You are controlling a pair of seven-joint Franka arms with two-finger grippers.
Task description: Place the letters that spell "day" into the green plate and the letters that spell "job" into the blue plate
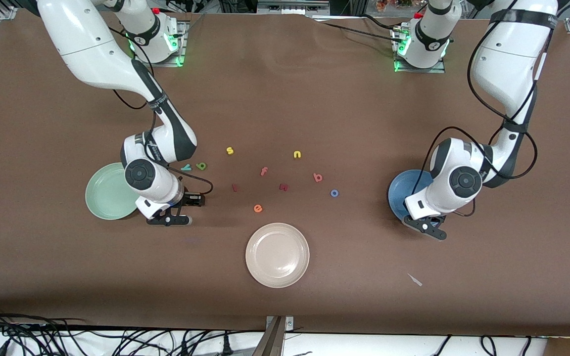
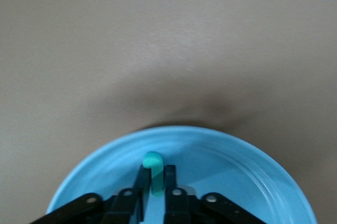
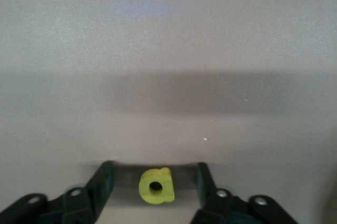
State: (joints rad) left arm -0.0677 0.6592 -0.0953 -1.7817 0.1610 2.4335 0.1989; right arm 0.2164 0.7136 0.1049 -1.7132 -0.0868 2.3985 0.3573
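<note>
Across mid-frame: pinches light foam j in left gripper over blue plate; straddles "a" beside green plate, right gripper open; suits flat-side grip.

Bare table around beige plate

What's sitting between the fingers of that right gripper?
A yellow "a" lies on the table between the open right gripper's fingers, touching neither; the right wrist view shows it.
</note>
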